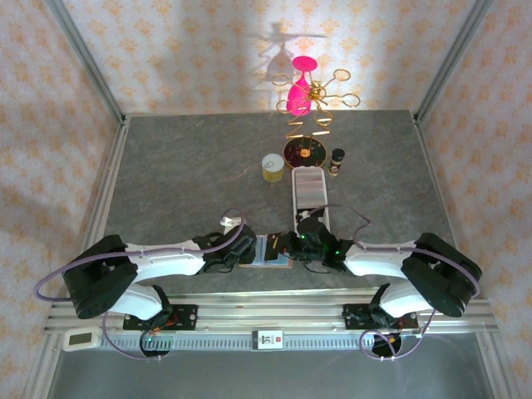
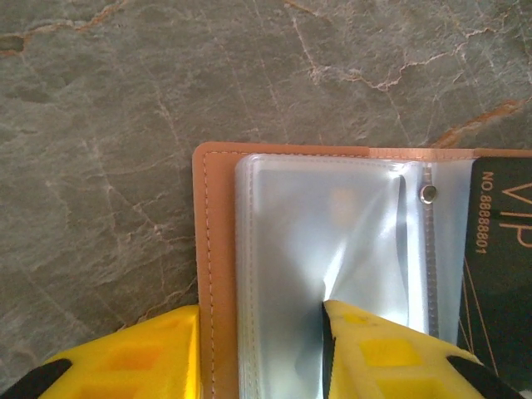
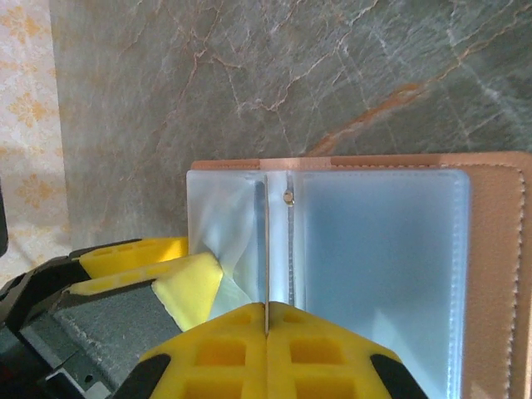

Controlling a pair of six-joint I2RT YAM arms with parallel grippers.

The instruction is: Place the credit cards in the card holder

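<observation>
Card holder (image 2: 214,274) open flat on table (image 2: 125,100). Left gripper (image 2: 259,324) jaws apart, straddling tan edge and empty clear sleeve (image 2: 316,224). Black credit card (image 2: 499,266) right of its fingers, held over next page. Right gripper (image 3: 266,314) pinched tight on black credit card (image 3: 267,241).

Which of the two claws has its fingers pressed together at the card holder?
The right claw: its fingers meet, pinching the black credit card. The left claw has its fingers apart, astride the holder's leather edge.
</observation>
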